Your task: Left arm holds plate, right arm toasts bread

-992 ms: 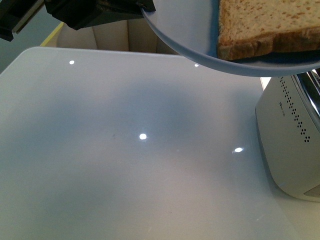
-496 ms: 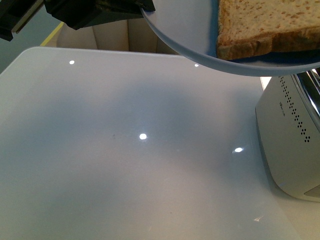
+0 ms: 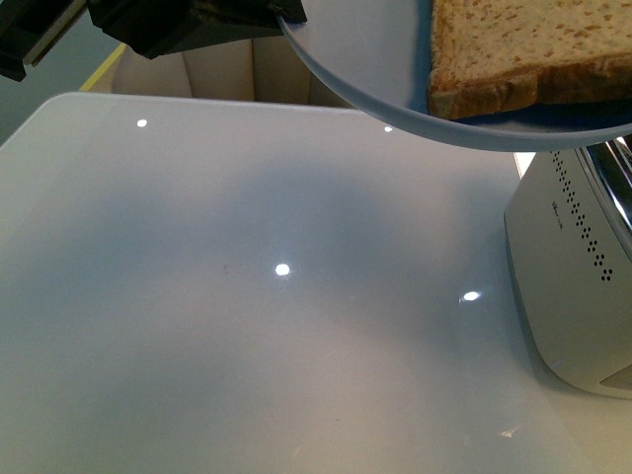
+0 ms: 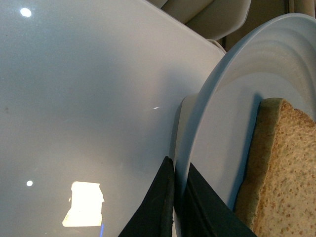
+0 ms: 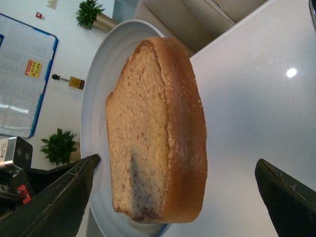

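The pale blue-grey plate (image 3: 395, 74) hangs tilted above the table at the top of the front view, with the slice of brown bread (image 3: 523, 49) lying on it. My left gripper (image 4: 178, 197) is shut on the plate's rim (image 4: 197, 133), one black finger on each side, and the bread (image 4: 281, 173) lies close beside them. Its black body (image 3: 188, 22) shows at the top left of the front view. In the right wrist view the bread (image 5: 158, 128) on the plate (image 5: 96, 98) sits between the wide-apart fingers of my open right gripper (image 5: 177, 190), touching neither.
A silver toaster (image 3: 578, 267) stands at the right edge of the white glossy table (image 3: 247, 296), below the plate. Pale chairs (image 3: 222, 74) stand beyond the table's far edge.
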